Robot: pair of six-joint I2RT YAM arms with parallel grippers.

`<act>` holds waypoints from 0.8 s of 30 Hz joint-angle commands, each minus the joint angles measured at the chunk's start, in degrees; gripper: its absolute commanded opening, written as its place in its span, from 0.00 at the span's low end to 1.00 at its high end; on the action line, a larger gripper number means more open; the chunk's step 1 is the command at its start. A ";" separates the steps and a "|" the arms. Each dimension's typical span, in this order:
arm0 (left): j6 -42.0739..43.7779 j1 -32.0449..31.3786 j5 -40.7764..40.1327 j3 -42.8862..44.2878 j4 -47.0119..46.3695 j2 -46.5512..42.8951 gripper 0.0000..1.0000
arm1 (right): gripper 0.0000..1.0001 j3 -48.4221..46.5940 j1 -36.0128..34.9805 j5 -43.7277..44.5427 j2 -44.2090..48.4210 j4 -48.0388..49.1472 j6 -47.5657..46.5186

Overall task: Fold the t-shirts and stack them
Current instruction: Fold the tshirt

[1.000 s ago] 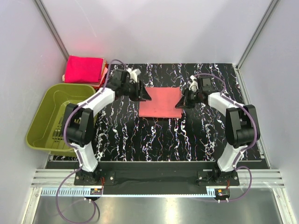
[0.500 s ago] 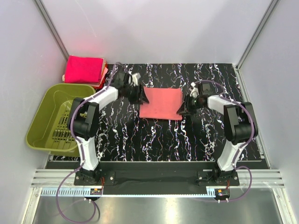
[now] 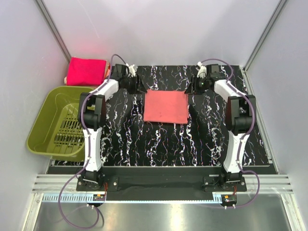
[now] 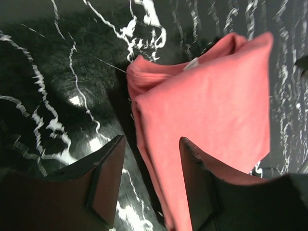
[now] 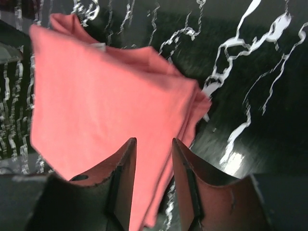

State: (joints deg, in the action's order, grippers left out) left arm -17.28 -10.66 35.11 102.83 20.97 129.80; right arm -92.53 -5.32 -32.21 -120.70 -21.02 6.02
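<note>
A salmon-coral t-shirt (image 3: 166, 106) lies folded into a flat rectangle in the middle of the black marbled table (image 3: 144, 139). My left gripper (image 3: 139, 88) hovers just off its far left corner. It is open, with the shirt's folded edge (image 4: 144, 120) seen below the gap between the fingers (image 4: 109, 178). My right gripper (image 3: 192, 88) is off the far right corner, also open, its fingers (image 5: 188, 185) above the shirt's layered edge (image 5: 190, 108). Neither holds cloth. Folded magenta-pink t-shirts (image 3: 86, 71) sit stacked at the far left, off the table.
An olive-green plastic basket (image 3: 50, 122) stands to the left of the table, beside the left arm. Grey walls close in on both sides and at the back. A metal rail runs along the near edge, behind the arm bases.
Both grippers have drawn back from the shirt's left and right edges toward its far corners. The right gripper has opened and let go of the cloth. The shirt now lies flat.
</note>
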 commanded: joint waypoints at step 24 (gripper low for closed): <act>2.87 -0.07 8.74 13.71 -3.74 10.65 0.30 | 0.49 -41.32 2.86 -13.06 -27.21 -26.27 -15.69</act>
State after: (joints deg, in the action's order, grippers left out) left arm -14.00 -11.16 40.60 113.08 19.59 139.31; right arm -129.93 -2.72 -42.72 -145.97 -39.27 -8.10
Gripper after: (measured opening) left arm 0.322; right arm 0.495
